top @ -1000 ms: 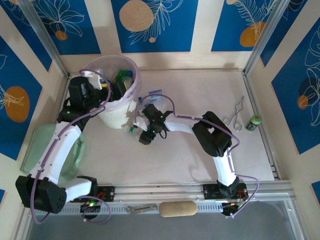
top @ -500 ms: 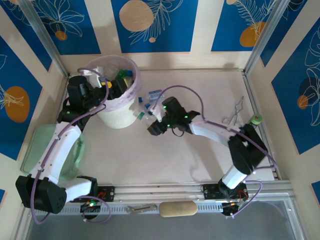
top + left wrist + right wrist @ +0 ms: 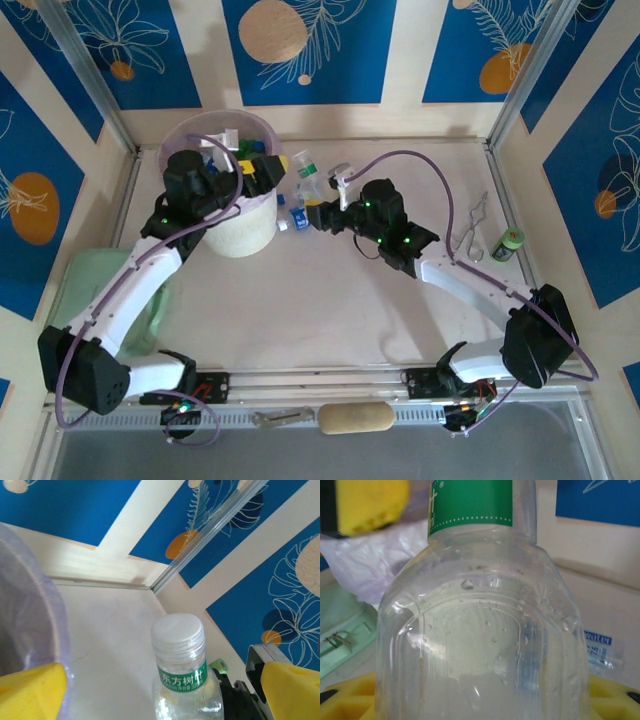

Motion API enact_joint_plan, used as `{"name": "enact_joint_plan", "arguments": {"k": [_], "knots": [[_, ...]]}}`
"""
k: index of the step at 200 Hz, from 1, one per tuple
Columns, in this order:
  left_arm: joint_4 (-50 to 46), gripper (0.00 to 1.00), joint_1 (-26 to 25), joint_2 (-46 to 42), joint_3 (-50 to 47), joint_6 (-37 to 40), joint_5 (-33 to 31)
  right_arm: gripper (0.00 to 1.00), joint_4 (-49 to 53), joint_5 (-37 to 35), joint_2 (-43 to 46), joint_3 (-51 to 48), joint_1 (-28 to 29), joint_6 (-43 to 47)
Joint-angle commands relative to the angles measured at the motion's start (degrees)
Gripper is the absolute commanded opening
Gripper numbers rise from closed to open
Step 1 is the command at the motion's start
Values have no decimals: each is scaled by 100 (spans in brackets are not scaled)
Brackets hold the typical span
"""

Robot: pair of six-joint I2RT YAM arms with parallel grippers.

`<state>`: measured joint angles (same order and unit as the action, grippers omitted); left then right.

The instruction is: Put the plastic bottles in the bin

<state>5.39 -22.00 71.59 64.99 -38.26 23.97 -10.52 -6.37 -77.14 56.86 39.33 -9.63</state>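
Note:
My right gripper (image 3: 318, 205) (image 3: 480, 700) is shut on a clear plastic bottle (image 3: 305, 172) (image 3: 480, 630) with a green neck label and white cap, held upright in the air just right of the bin (image 3: 240, 235). My left gripper (image 3: 258, 170) (image 3: 160, 695) is open at the bin's right rim. Its yellow pads (image 3: 30, 692) stand on either side of that bottle's neck (image 3: 180, 675), apart from it. The bin's lilac bag liner (image 3: 30, 605) (image 3: 370, 560) holds several bottles (image 3: 230, 140). A blue-labelled bottle (image 3: 290, 215) (image 3: 602, 650) lies on the table below the held one.
A pale green tray (image 3: 80, 290) (image 3: 340, 635) lies left of the bin. A dark cylinder with a green top (image 3: 508, 243) and a bent wire piece (image 3: 472, 228) sit at the right edge. A tan roll (image 3: 355, 417) rests on the front rail.
My right arm has stretched out, lifting the green-labelled bottle off the table and carrying it back beside the bin. My left gripper swung from over the bin to its right rim, toward the bottle.

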Motion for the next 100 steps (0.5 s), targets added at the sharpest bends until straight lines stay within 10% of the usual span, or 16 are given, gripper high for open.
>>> {"name": "enact_joint_plan", "arguments": {"k": [1, 100], "knots": [[337, 99, -211, 106, 136, -265, 118, 45, -609, -172, 90, 263, 223, 101], [566, 81, -383, 249, 201, -337, 280, 45, -1274, -57, -49, 296, 706, 488]]}}
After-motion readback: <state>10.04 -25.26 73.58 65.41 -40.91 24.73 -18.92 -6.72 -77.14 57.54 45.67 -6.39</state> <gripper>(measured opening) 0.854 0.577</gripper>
